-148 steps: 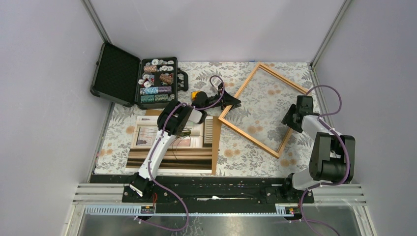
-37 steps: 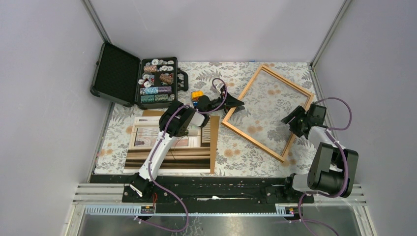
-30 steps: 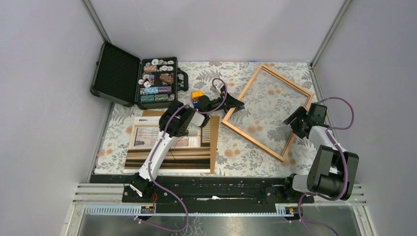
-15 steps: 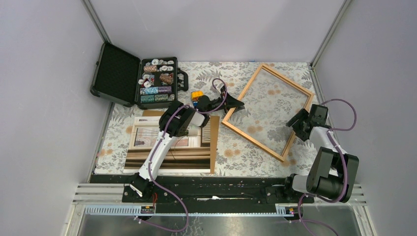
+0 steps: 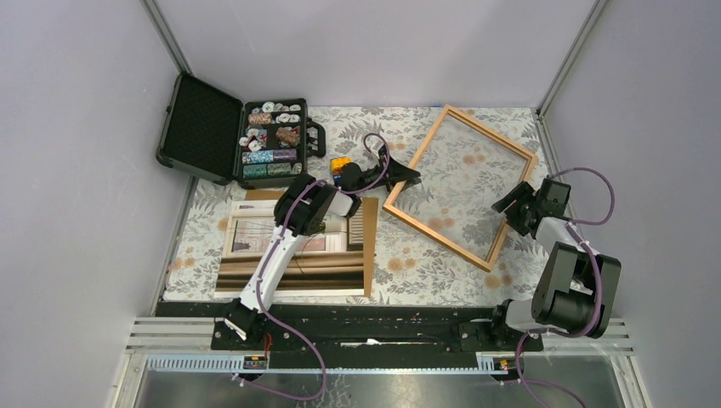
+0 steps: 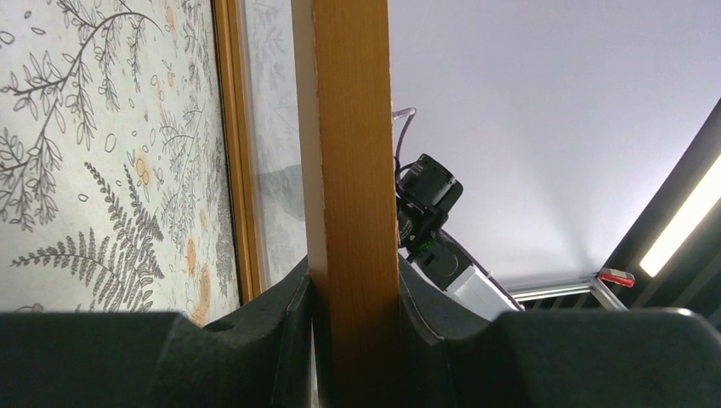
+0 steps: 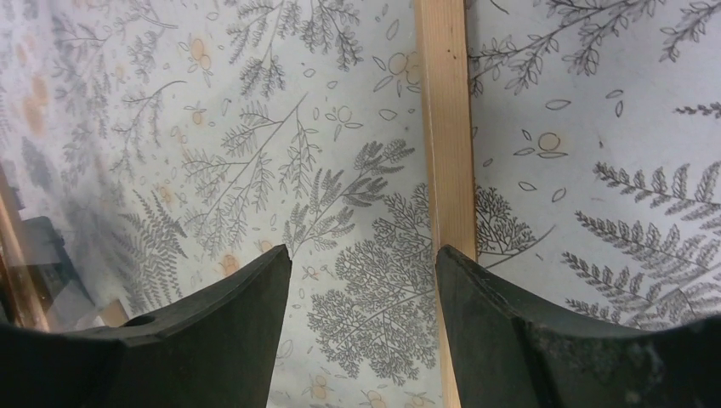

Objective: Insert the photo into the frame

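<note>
Floral-cloth bench, grey walls. Left pincer clenched on thin light-brown wooden frame; right pincer released at opposite rail. Best: grip that rail too, carry level toward striped potted-plant paper photo.

Light-brown frame, grey fern-print cloth
</note>
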Tool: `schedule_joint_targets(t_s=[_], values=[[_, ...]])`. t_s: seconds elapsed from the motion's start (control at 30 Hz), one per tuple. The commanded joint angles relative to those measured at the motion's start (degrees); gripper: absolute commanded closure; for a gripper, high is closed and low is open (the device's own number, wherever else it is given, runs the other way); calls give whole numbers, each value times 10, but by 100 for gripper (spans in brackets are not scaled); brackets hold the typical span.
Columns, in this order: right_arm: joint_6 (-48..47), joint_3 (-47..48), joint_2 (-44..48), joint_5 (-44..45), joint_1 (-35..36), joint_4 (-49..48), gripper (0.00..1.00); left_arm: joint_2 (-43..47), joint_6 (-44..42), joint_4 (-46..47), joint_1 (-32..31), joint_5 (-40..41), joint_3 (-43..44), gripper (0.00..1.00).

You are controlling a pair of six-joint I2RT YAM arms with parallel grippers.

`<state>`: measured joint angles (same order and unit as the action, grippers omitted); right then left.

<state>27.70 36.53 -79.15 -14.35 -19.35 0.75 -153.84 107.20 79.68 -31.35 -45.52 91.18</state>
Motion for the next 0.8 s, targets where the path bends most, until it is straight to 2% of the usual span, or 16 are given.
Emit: schedule_joint_targets(t_s=[0.0, 0.43, 0.67, 0.77], values=[[27, -32, -26, -106, 8, -33, 30, -46, -5, 122, -6, 0, 10, 67], [32, -34, -36, -132, 7, -46, 31, -52, 1, 122, -6, 1, 12, 64], [92, -53, -43, -196, 7, -83, 31, -52, 1, 122, -8, 1, 14, 61], [97, -58, -50, -190, 7, -96, 31, -52, 1, 123, -9, 1, 15, 66]])
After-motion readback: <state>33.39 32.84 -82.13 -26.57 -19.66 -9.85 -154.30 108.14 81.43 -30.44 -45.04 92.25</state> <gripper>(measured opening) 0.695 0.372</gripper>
